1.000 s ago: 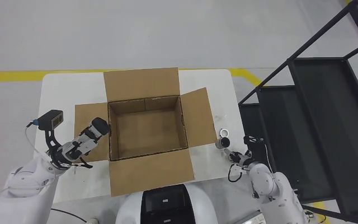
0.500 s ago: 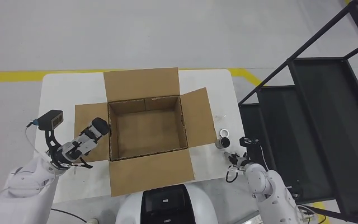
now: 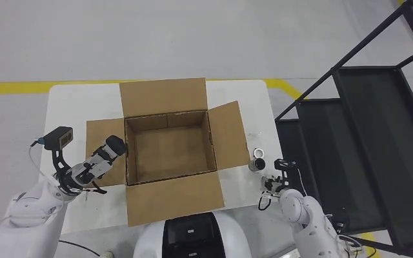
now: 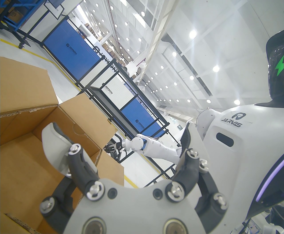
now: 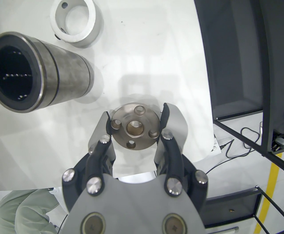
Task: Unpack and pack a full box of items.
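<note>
Box (image 3: 162, 95): A brown cardboard box sits in the middle of the white bench (image 3: 77, 106). Its four flaps are folded out flat. Its brown floor shows.
Left pincer (image 3: 115, 146): It hangs over the left flap of the box, just beside the left wall. In the left wrist view its two fingers are spread wide apart.
Right pincer (image 5: 136, 113): It is at the near right corner of the bench, right of the box and well apart from it. Its two fingers press on both sides of a small round metal disc (image 5: 133, 137), so it is pinching the disc.
Disc: Its flat face looks up at the wrist camera. It has one hole in the middle and smaller holes around it. I cannot tell if it touches the bench.
Tube (image 5: 44, 73): A dark grey metal tube stands on its end, on the bench, between the right flap and the right pincer. Its open top looks black inside.
Ring (image 5: 76, 21): A pale metal ring lies flat on the bench, just beside the tube on its far side.
Rack (image 3: 361, 129): A black metal rack stands to the right of the bench.
</note>
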{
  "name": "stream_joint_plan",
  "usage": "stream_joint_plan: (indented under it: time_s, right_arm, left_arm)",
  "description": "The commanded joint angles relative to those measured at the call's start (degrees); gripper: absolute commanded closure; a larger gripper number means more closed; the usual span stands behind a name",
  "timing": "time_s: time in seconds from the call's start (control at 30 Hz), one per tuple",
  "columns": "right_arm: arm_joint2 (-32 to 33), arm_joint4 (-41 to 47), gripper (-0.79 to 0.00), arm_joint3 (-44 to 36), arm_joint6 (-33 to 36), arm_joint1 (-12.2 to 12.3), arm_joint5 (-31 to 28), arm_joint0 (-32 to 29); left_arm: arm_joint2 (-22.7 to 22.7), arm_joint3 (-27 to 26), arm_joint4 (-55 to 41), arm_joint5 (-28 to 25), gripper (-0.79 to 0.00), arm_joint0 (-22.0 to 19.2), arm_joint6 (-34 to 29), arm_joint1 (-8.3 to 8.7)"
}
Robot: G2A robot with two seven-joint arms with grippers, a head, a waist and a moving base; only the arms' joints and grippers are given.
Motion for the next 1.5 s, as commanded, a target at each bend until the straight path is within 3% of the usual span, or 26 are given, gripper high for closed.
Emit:
stream_joint_plan:
  time_s: [0.0, 0.27, 0.57, 0.87, 1.03, 1.2, 1.47]
  right_arm:
    - [0.3, 0.4, 0.0, -1.7, -0.4, 0.0, 0.1, -0.9]
    - [4.3, 7.4, 0.0, -10.9, -2.8, 0.1, -0.7, -5.3]
    - [8.8, 16.3, 0.0, -27.6, -9.4, -0.1, -2.8, -11.3]
    - [5.1, 17.8, 0.0, -40.7, -14.5, -0.3, -8.5, -12.3]
    - [-1.1, 14.3, 0.0, -40.8, -10.6, 0.0, -12.0, -7.2]
    - [-11.9, 7.3, 0.0, -38.9, -3.2, 0.0, -8.9, 0.7]
    - [-29.5, -4.5, 0.0, -27.2, 6.3, -1.4, -1.3, 16.3]
  left_arm:
    - [0.0, 0.0, 0.0, 0.0, -0.785, 0.0, 0.0, 0.0]
    - [0.0, 0.0, 0.0, 0.0, -0.785, 0.0, 0.0, 0.0]
    - [0.0, 0.0, 0.0, 0.0, -0.785, 0.0, 0.0, 0.0]
    - [0.0, 0.0, 0.0, 0.0, -0.785, 0.0, 0.0, 0.0]
    - [0.0, 0.0, 0.0, 0.0, -0.785, 0.0, 0.0, 0.0]
    - [0.0, 0.0, 0.0, 0.0, -0.785, 0.0, 0.0, 0.0]
    - [0.0, 0.0, 0.0, 0.0, -0.785, 0.0, 0.0, 0.0]
